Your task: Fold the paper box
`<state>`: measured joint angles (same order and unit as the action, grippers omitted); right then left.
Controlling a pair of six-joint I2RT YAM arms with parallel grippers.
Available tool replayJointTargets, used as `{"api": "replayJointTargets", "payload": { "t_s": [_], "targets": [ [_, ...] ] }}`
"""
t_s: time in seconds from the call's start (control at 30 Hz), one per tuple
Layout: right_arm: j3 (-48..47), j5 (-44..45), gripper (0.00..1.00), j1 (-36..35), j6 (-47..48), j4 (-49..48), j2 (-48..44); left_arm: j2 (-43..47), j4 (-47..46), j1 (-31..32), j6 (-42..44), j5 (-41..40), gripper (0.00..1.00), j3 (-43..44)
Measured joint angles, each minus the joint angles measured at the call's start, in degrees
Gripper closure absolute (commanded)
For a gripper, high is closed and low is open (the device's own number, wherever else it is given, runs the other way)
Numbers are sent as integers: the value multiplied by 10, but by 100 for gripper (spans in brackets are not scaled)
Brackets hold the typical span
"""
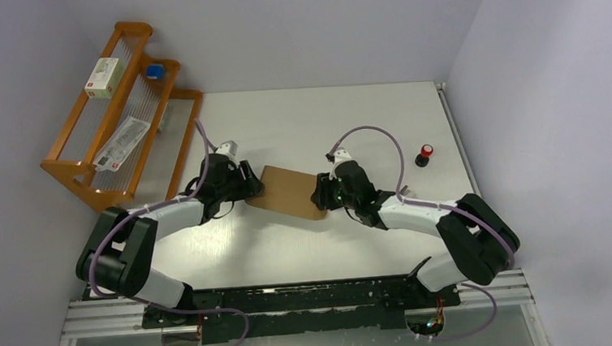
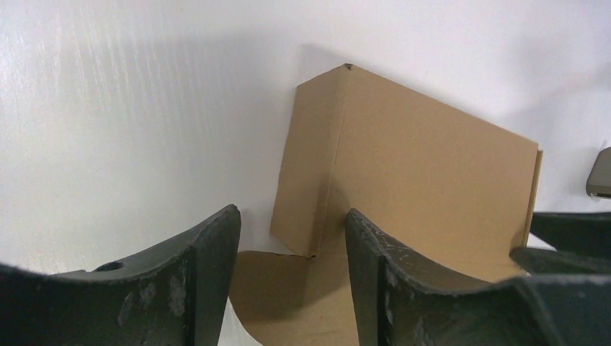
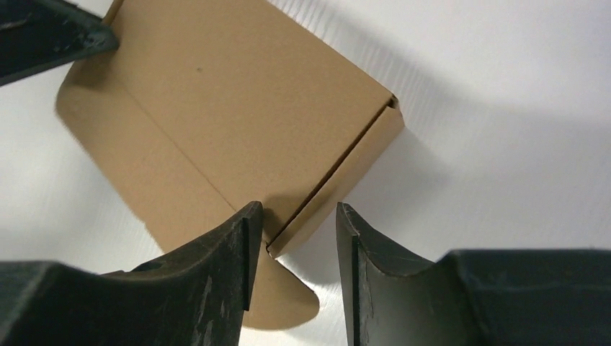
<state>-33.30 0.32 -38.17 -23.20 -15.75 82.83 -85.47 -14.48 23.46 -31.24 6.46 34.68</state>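
Observation:
The paper box (image 1: 290, 191) is plain brown cardboard, a low flat box lying mid-table with its lid down and a rounded flap spread on the table along its near side. My left gripper (image 1: 253, 181) is open at the box's left end; in the left wrist view (image 2: 292, 249) its jaws straddle the near left corner of the box (image 2: 411, 173) over the flap. My right gripper (image 1: 318, 193) is open at the box's right end; in the right wrist view (image 3: 292, 241) its jaws straddle the near right corner of the box (image 3: 238, 108). Neither holds anything.
A wooden rack (image 1: 124, 112) stands at the far left with a small white box (image 1: 105, 77), a blue item (image 1: 154, 70) and a packet (image 1: 122, 143). A small red and black object (image 1: 424, 155) stands at the right. The table's right edge (image 1: 454, 130) is close.

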Motion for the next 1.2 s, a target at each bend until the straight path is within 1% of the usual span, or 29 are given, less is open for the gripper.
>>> {"api": "replayJointTargets", "payload": {
  "t_s": [0.13, 0.23, 0.33, 0.4, 0.53, 0.63, 0.73, 0.83, 0.93, 1.0, 1.1, 1.2],
  "targets": [
    [12, -14, 49, -7, -8, 24, -33, -9, 7, 1, 4, -1, 37, 14],
    [12, -6, 45, -17, 0, 49, -61, -12, 15, 1, 5, -7, 34, 31],
    [12, 18, 34, -34, 25, 71, -96, -2, 21, 1, 3, -21, 28, 41],
    [12, 42, 27, -55, 46, 80, -113, 22, 33, 0, -4, -33, 24, 41],
    [-1, 107, 22, -135, 114, 98, -122, 97, 42, 0, -26, -56, 14, 40],
    [-29, 154, 19, -187, 171, 111, -97, 155, 35, -1, -53, -73, 10, 24],
    [-63, 191, 18, -205, 212, 118, -59, 188, 33, -9, -79, -75, 9, -6],
    [-95, 201, 20, -195, 236, 126, -24, 203, 41, -15, -101, -73, 10, -40],
    [-128, 175, 22, -156, 241, 130, 2, 217, 51, -18, -112, -68, 11, -71],
    [-146, 142, 24, -114, 238, 129, 13, 230, 59, -19, -115, -62, 12, -86],
    [-166, 82, 26, -49, 220, 122, 26, 249, 62, -19, -117, -41, 9, -106],
    [-186, 24, 29, 3, 204, 115, 51, 259, 59, -19, -119, -12, 9, -124]
  ]
}}
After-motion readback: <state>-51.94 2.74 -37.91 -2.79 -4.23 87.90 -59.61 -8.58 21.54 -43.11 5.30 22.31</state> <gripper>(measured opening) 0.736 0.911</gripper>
